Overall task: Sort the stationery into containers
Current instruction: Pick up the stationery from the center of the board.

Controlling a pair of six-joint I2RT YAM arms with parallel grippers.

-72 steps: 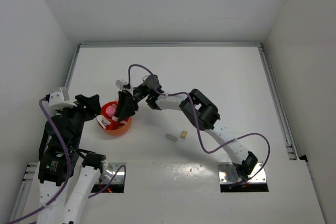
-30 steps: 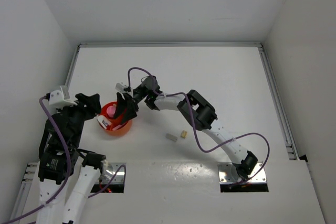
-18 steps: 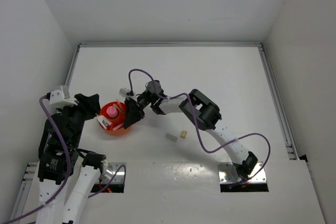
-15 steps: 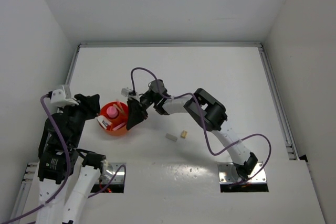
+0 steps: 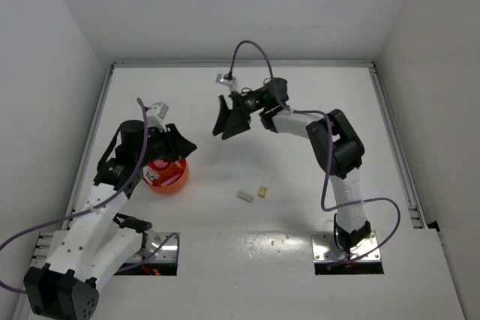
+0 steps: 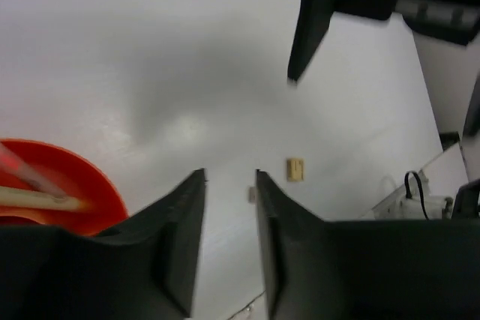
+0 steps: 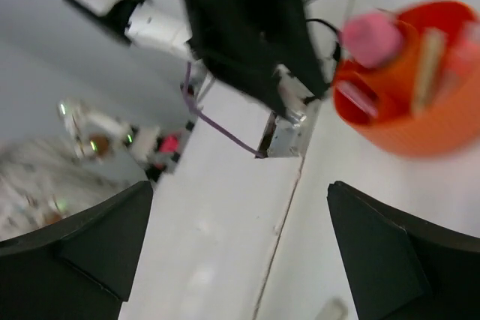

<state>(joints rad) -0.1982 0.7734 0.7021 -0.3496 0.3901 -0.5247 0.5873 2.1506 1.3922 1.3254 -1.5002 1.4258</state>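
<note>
The orange bowl [image 5: 171,179] sits at the table's left, partly under my left gripper [image 5: 180,148]. In the left wrist view that gripper [image 6: 229,174] stands open with nothing between its fingers, and the bowl's rim [image 6: 90,185] is to its left. In the right wrist view the bowl [image 7: 420,129] holds a pink-capped tube [image 7: 373,37] and pens. A yellow eraser [image 5: 262,192] and a white eraser [image 5: 244,195] lie on the table right of the bowl. My right gripper [image 5: 227,127] hangs wide open and empty above the table's middle, farther back than the erasers.
The table's raised rails [image 5: 390,125] run along the right, left and back edges. White walls close in on three sides. The mounting plate [image 5: 247,249] with both arm bases lies at the near edge. A purple cable [image 5: 247,46] loops above the right wrist.
My right gripper left the bowl, rose toward the back middle of the table and opened wide. The left arm swung in from the left, over the bowl.
</note>
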